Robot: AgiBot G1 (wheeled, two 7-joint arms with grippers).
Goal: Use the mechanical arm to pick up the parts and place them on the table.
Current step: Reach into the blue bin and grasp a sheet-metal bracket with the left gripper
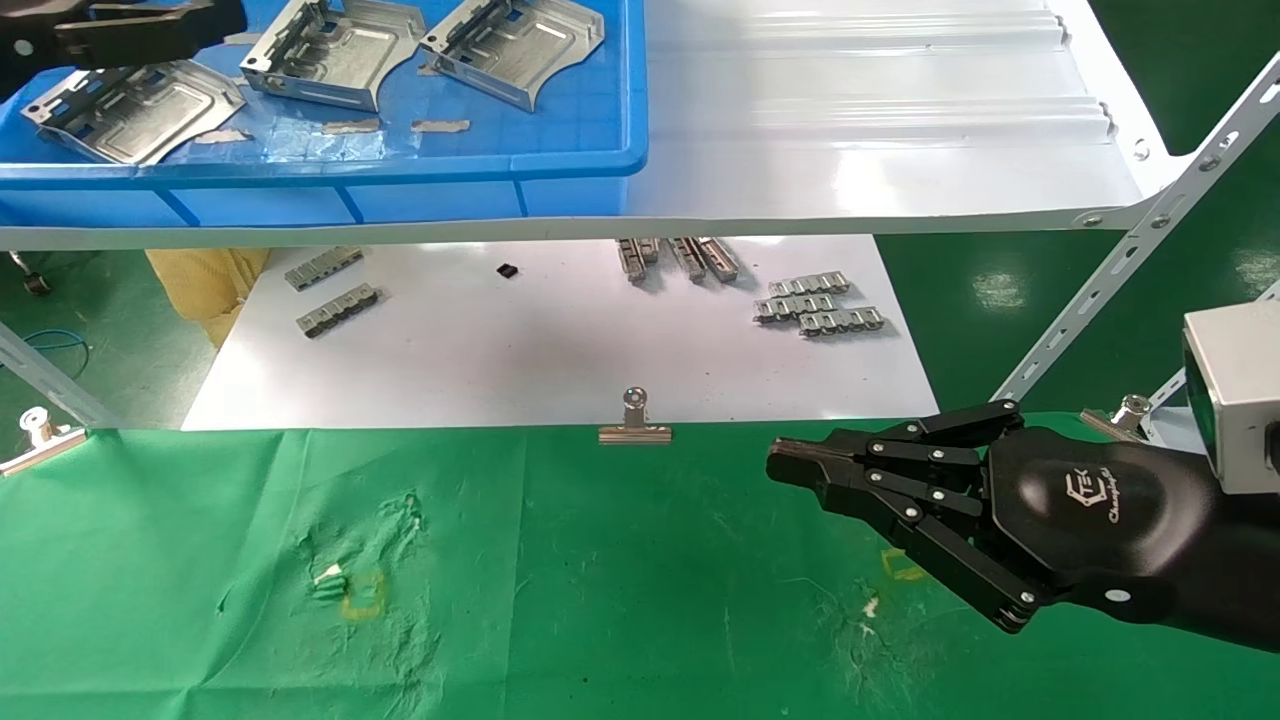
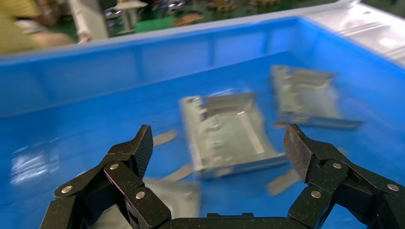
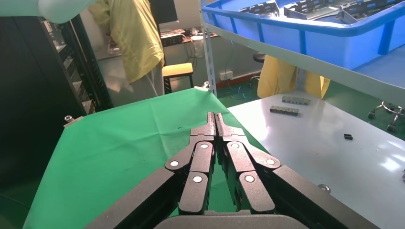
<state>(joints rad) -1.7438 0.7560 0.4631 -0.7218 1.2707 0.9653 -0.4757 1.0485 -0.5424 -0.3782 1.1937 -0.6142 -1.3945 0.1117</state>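
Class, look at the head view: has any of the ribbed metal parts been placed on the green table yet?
No. All three parts lie in the blue bin on the shelf; the green table holds none.

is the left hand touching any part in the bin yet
Apart. The left wrist view shows the left hand open above the blue bin, with bare bin floor between its pads and the nearest part.

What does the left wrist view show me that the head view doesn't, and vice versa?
Only the left wrist view shows the left end effector open, fingers spread, empty, above the parts in the blue bin. Only the head view shows the right end effector over the green table, the binder clip and the toothed strips. Both show the parts lying in the bin.
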